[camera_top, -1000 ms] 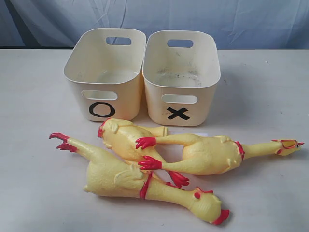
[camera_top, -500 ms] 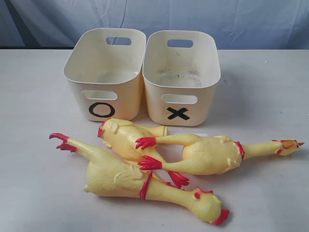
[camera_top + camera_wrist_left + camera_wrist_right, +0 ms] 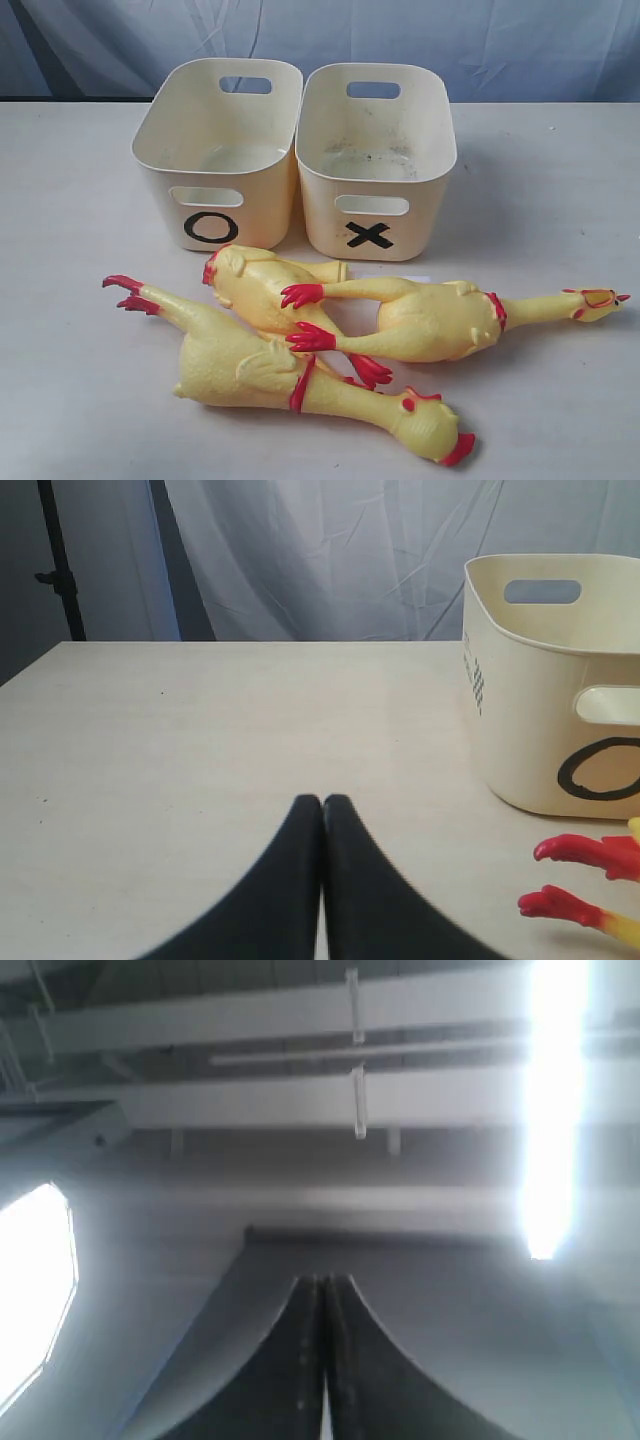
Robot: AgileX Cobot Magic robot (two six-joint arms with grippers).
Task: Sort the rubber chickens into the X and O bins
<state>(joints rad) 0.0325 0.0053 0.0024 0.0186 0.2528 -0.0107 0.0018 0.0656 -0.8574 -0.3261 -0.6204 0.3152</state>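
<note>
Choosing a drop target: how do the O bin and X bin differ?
The O bin stands left in the exterior view, the X bin right. The O bin's front bears a black ring, the X bin's a black cross. The X bin's floor shows dark specks; the O bin's looks cleaner. Both are cream, slot-handled, empty.

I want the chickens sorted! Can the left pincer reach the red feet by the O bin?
Probably yes: the left pincer, shut, sits low over the table, and those red feet lie nearby with nothing between.
</note>
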